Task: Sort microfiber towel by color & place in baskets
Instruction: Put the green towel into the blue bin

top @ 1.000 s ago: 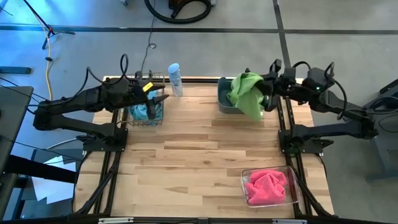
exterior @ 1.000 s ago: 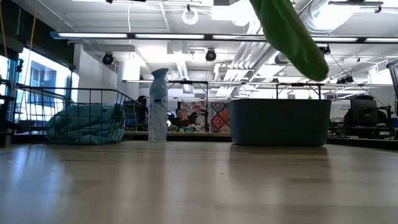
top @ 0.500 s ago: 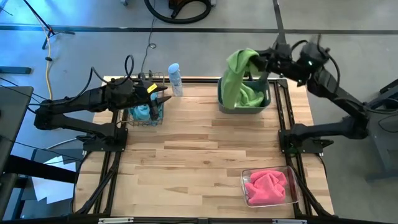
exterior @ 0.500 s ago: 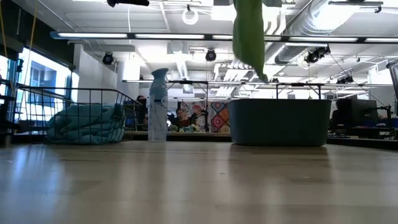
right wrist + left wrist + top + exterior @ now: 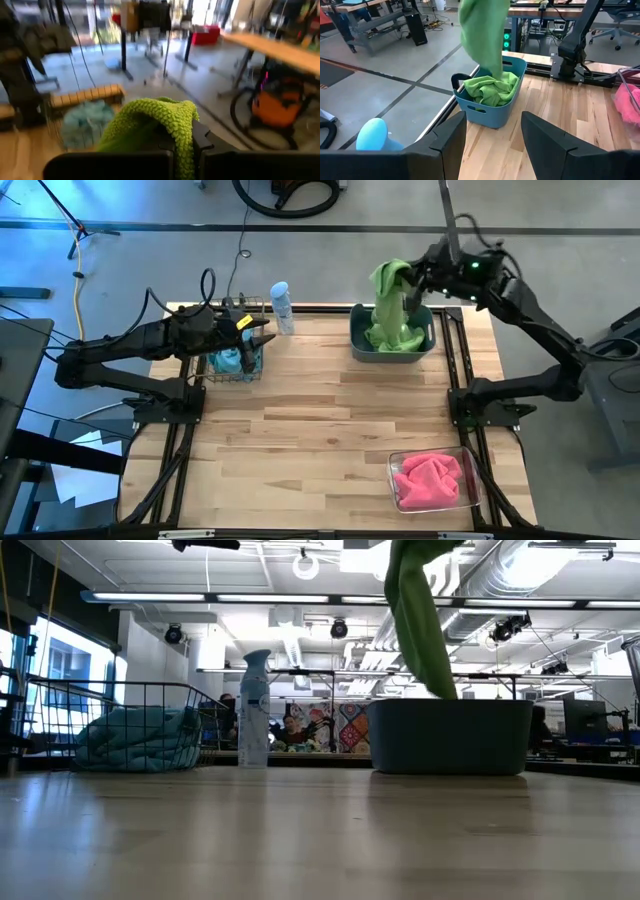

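A lime green towel [image 5: 388,305] hangs from my right gripper [image 5: 410,276] above the slate-blue tub [image 5: 356,338] at the table's far right; its lower part drops into the tub onto other green cloth [image 5: 490,87]. In the low view the towel [image 5: 420,625] hangs down behind the tub's rim [image 5: 450,735]. My left gripper [image 5: 262,340] is open, over the black wire basket [image 5: 222,370], which holds a light blue towel [image 5: 135,735]. Pink towels [image 5: 432,478] lie in the clear bin [image 5: 396,462] at the near right. My right gripper is shut on the green towel's top fold [image 5: 172,117], pinched between the two fingers, with the cloth draped over them. The towel hangs down below the gripper, tilted a little, and its lower end [image 5: 492,82] rests in the slate-blue tub.
A pale blue spray bottle [image 5: 281,305] stands at the far edge between the wire basket and the tub. Bare wooden table [image 5: 320,430] spreads across the middle and near left. Arm bases stand at both sides.
My right gripper has swung from over the tub's right side toward the far edge, carrying the green towel. The towel, bunched and spread over the tub's right rim before, now hangs long and narrow with its lower end inside the tub.
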